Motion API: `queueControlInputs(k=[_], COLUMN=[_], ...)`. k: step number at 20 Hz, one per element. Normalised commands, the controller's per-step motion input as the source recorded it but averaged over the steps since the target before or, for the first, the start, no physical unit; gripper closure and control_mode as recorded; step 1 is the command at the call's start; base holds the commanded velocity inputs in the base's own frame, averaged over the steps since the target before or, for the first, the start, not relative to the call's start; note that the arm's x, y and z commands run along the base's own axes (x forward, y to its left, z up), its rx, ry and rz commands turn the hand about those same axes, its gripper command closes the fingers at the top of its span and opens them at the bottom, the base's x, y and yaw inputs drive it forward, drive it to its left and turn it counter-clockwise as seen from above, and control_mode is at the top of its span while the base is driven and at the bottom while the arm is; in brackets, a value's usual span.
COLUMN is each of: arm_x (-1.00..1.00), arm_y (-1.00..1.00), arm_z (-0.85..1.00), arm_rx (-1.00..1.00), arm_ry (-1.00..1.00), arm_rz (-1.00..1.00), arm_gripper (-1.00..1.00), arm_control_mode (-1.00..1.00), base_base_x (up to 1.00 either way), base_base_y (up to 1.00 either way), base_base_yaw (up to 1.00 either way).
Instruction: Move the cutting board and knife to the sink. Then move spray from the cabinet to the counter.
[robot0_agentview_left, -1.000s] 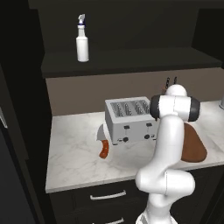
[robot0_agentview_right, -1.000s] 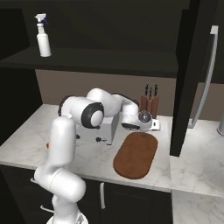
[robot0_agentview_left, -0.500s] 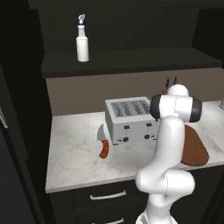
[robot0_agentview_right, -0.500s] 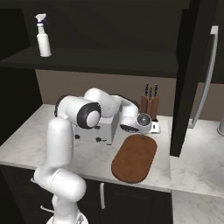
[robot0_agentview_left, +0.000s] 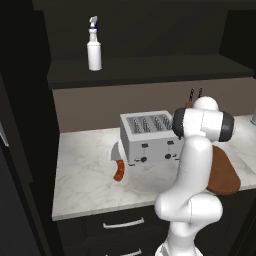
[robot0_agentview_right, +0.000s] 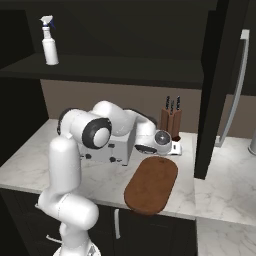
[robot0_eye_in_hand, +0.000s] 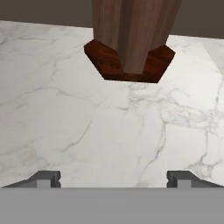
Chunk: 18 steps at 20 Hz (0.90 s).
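Seen from the left: spray bottle (robot0_agentview_left: 94, 50) upright on the cabinet shelf (robot0_agentview_left: 150, 67); below, orange-handled knife (robot0_agentview_left: 118, 165) flat on the marble table (robot0_agentview_left: 85, 175), tucked against the toaster (robot0_agentview_left: 150, 137). From the right: cutting board (robot0_agentview_right: 152, 184) lying near the table's front edge, bare marble beside it; tool (robot0_agentview_right: 162, 144) poised at its far end, before the knife block (robot0_agentview_right: 171, 121). Through the hand camera: tool (robot0_eye_in_hand: 113, 177) spread wide, gripping nothing, over open marble short of the knife block's base (robot0_eye_in_hand: 129, 63).

Reddish-brown cutting board (robot0_agentview_right: 151, 184); white-grey veined counter (robot0_agentview_left: 90, 175); orange-red-handled knife (robot0_agentview_left: 119, 169).
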Motion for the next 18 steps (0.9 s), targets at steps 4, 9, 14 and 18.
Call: queueControlInputs(k=[4, 9, 14, 18], arm_x=[-0.43, -0.44, -0.48, -0.47], arm_y=[0.11, 0.10, 0.10, 0.11], arm_z=[-0.17, -0.18, -0.20, -0.21], arm_rx=[0.00, 0.00, 0.00, 0.00], arm_ry=[0.03, 0.02, 0.01, 0.01], arm_rz=[0.00, 0.00, 0.00, 0.00], arm_gripper=[-1.00, -1.00, -1.00, -1.00], arm_control_mode=[-1.00, -1.00, -1.00, -1.00], base_base_x=[0.00, 0.00, 0.00, 0.00], base_base_y=[0.00, 0.00, 0.00, 0.00], base_base_yaw=[0.00, 0.00, 0.00, 0.00])
